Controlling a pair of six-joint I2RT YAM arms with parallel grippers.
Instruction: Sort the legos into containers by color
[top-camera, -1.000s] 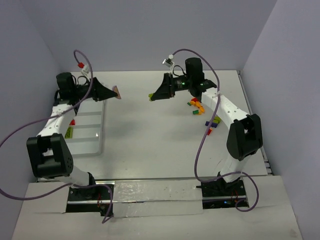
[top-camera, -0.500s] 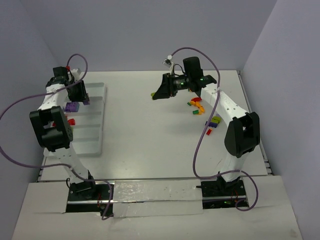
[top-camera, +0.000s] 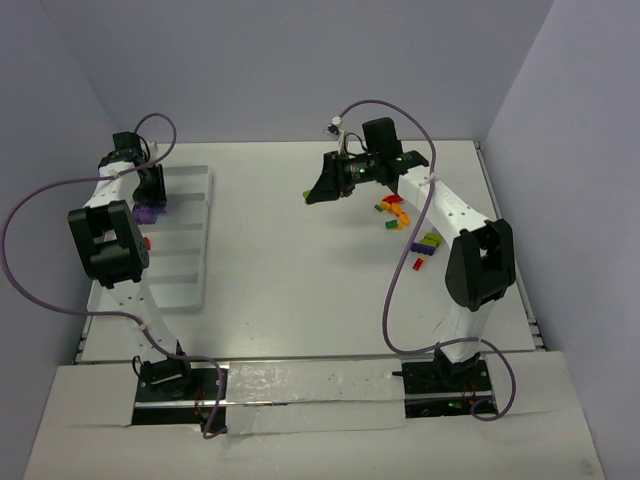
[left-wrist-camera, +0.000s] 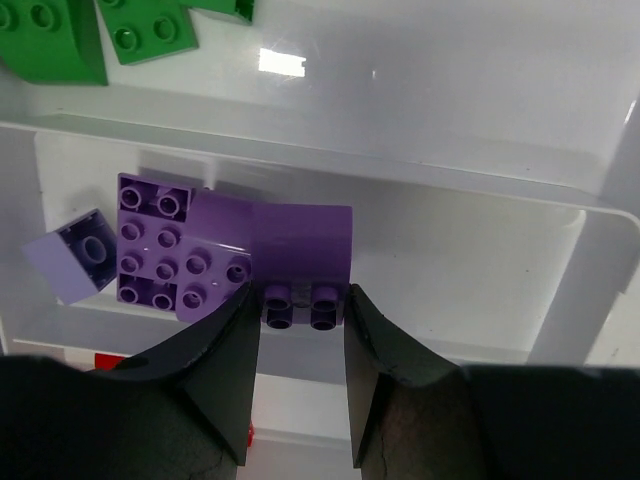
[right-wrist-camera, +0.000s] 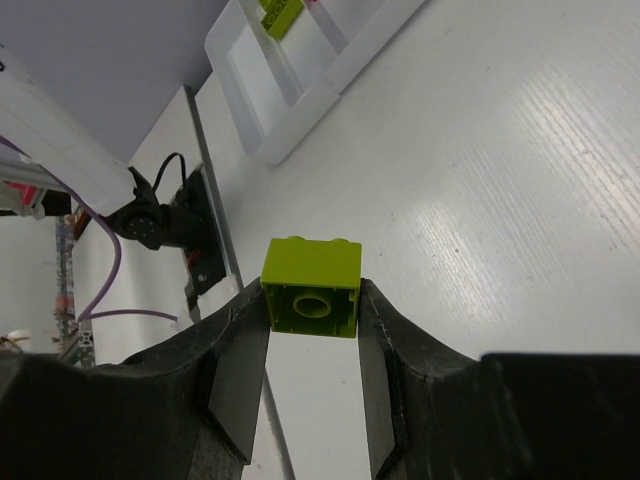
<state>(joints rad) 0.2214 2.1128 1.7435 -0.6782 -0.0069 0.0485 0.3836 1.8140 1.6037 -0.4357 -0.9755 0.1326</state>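
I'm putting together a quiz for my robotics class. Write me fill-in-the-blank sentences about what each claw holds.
The right claw holds a small brick, coloured ___.
The left claw grips a studded brick, coloured ___, inside the tray.
At the top of the left wrist view, the neighbouring bricks are ___.
Missing words: lime green; purple; green.

1. On my left wrist view, the curved purple brick (left-wrist-camera: 300, 240) at the left claw (left-wrist-camera: 297, 300) is smooth, glossy plastic, as is the studded purple plate (left-wrist-camera: 165, 250) touching it.
2. The green bricks (left-wrist-camera: 60, 40) at upper left have the same shine.
3. The tray (left-wrist-camera: 450, 130) is milky, translucent plastic with bright glints.
4. The claw fingers (left-wrist-camera: 220, 370) look matt black and faintly grainy.
5. On my right wrist view, the lime brick (right-wrist-camera: 311, 280) in the right claw (right-wrist-camera: 311, 300) is smooth plastic with a soft sheen.
6. The tabletop (right-wrist-camera: 520, 170) is white and semi-gloss, finely streaked.
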